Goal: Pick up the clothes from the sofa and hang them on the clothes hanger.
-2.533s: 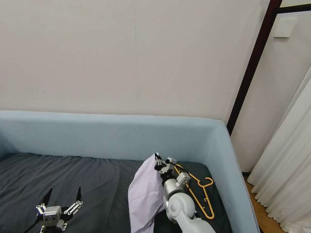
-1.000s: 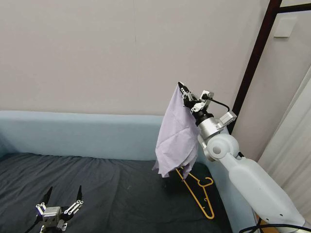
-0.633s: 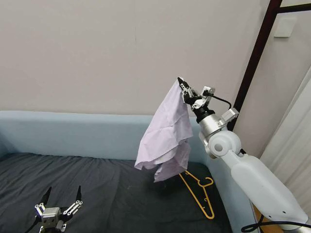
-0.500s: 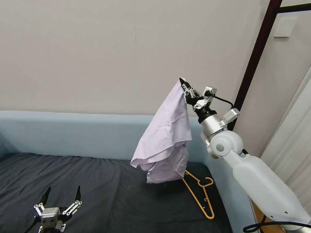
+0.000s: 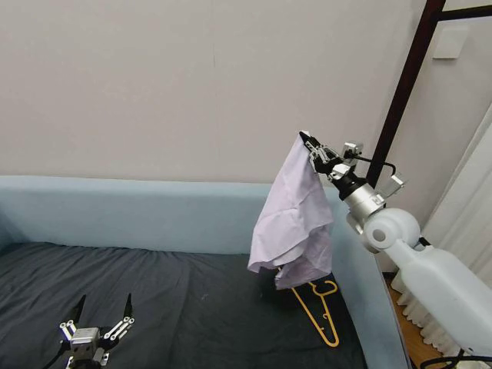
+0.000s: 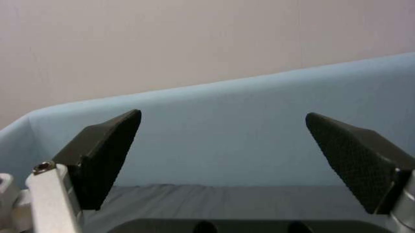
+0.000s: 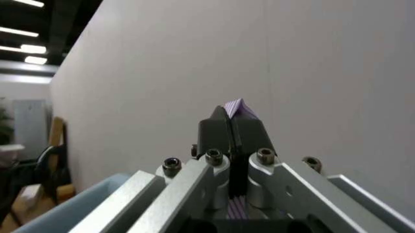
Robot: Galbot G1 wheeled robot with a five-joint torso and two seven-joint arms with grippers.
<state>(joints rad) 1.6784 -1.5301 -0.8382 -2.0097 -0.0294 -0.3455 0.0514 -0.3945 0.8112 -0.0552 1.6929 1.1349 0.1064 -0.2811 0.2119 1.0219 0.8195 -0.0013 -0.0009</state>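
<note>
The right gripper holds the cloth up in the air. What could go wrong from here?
The right gripper pinches only a small corner of the purple cloth, so it may slip out. The cloth's lower edge hangs near the yellow hanger on the sofa and might catch it.

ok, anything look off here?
Nothing damaged. The cloth hangs bunched from one pinched corner in the right hand, raised above the right end of the sofa. The yellow hanger lies flat on the seat beneath it, so nothing is hung yet. The left hand is open, low over the seat.
</note>
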